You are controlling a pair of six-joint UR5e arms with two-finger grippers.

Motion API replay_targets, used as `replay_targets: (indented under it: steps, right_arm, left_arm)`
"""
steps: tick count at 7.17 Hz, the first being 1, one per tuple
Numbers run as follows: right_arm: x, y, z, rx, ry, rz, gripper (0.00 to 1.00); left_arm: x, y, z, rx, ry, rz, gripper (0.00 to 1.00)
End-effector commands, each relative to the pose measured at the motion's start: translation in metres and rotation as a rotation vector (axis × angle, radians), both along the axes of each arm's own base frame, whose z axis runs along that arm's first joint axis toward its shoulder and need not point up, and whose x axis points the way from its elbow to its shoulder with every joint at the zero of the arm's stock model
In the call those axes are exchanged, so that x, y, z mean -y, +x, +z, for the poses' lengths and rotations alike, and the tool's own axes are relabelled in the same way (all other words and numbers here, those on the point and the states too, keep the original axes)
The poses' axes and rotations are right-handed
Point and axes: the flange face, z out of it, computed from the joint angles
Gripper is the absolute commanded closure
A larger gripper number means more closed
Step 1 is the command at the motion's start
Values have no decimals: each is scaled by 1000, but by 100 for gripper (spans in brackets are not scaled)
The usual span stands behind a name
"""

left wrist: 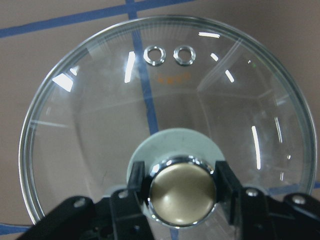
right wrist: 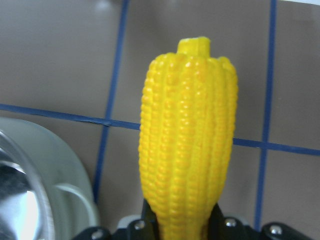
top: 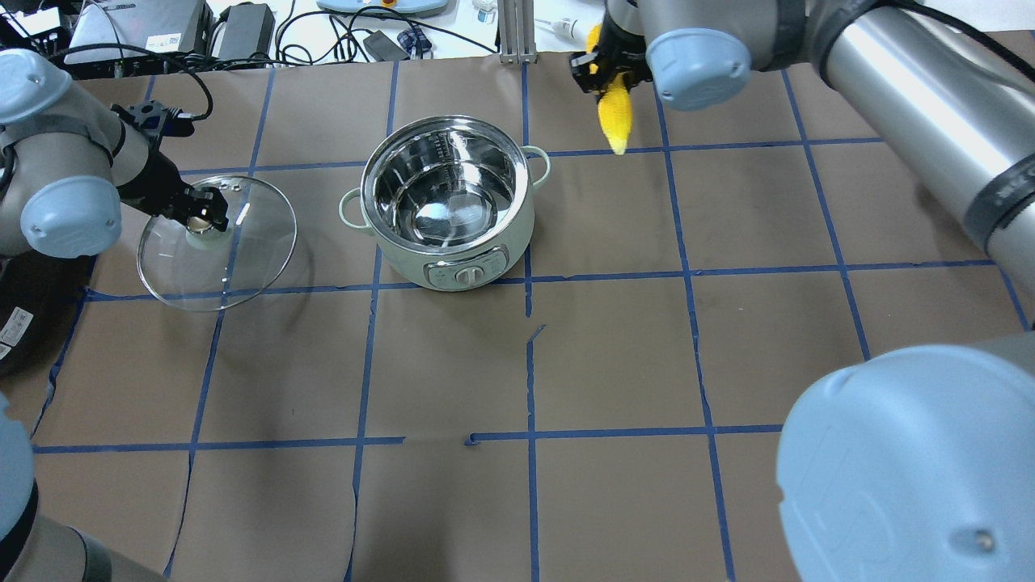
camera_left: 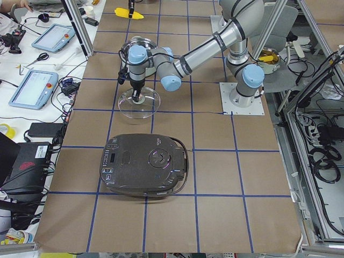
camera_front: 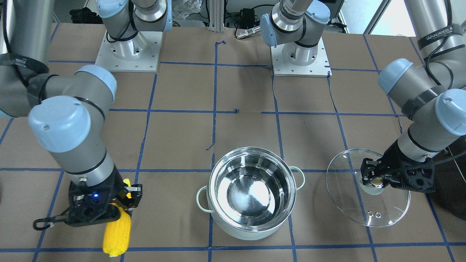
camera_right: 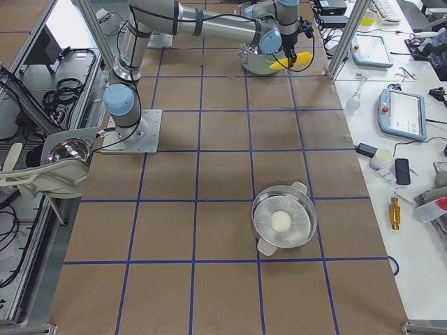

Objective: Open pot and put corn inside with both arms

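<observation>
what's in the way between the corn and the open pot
Nothing visible. The right gripper holds the corn beside the pot, bare table between them. The left gripper holds the lid off on the pot's other side, so the mouth is open.

— Where does the pot (top: 447, 202) stand?
— Middle of the table (top: 614, 347), on the side far from the robot, uncovered.
— And the lid (top: 242, 267)?
— Just left of the pot and apart from it, its knob (left wrist: 182, 190) pinched between the fingers of the left gripper (top: 204, 220).
— The corn (top: 614, 113)?
— Right of the pot and slightly farther out, clamped in the right gripper (top: 608, 73), not touching the pot.
— Anything else?
— A cooker (camera_left: 144, 165) beyond the lid at the left end; a pan (camera_right: 304, 209) well apart at the right end.
</observation>
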Motion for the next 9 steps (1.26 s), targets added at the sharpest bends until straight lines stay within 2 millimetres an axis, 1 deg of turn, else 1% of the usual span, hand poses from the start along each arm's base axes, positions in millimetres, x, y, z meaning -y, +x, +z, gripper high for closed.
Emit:
replay_targets:
  steps: [1, 2, 3, 4, 5, 6, 7, 8, 9]
  right_arm:
    - [-16, 131, -8, 77, 11, -70, 100]
    - [-26, 153, -14, 134, 46, -82, 100]
    - [-27, 170, -45, 191, 124, -22, 100]
    - [-31, 180, -65, 192, 156, 2, 100]
    - [-34, 179, -74, 181, 170, 18, 74]
    - [-41, 179, -84, 164, 202, 27, 57]
    - [-45, 176, -84, 149, 226, 37, 9]
    - [-54, 172, -70, 131, 260, 38, 0]
    - [-63, 164, -49, 94, 271, 41, 0]
  left_arm:
    - [-14, 12, -22, -34, 29, 78, 95]
    - [-14, 12, -22, -29, 32, 80, 95]
    - [-16, 13, -22, -24, 37, 81, 95]
    - [-15, 12, -22, -31, 34, 73, 95]
    - [-16, 15, -23, -22, 39, 69, 87]
    - [-16, 15, -24, -25, 41, 72, 42]
    - [-16, 15, -23, -28, 40, 76, 27]
    - [-18, 14, -19, -32, 48, 81, 12]
    - [-18, 14, -2, -25, 36, 79, 7]
